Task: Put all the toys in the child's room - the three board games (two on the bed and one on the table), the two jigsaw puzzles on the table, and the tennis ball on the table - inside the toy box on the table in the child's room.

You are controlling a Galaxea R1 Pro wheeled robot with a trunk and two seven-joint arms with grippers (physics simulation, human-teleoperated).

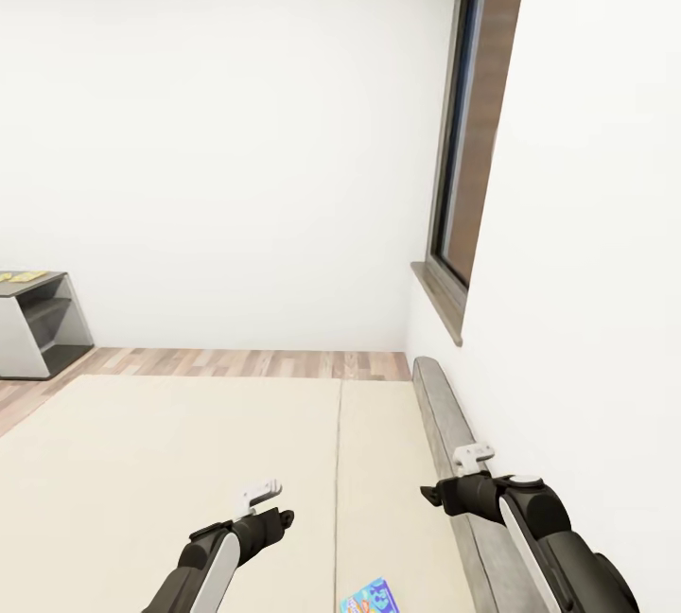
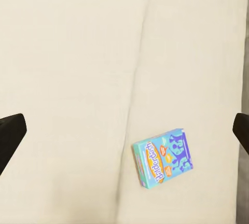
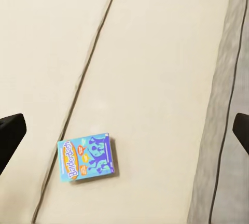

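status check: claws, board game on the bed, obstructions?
Left claw open, right claw open, both empty. Blue board game flat on the bed, untouched. Nothing on it.

Blue board game (image 2: 162,157) flat on bed (image 2: 72,53)

the bed (image 1: 170,462) wears a matt beige cloth, smooth but for one seam. its headboard (image 1: 445,424) looks like rough grey wood grain. the blue board game (image 2: 162,157) has a printed card face. the floor (image 1: 236,363) is wood plank, faintly satin.
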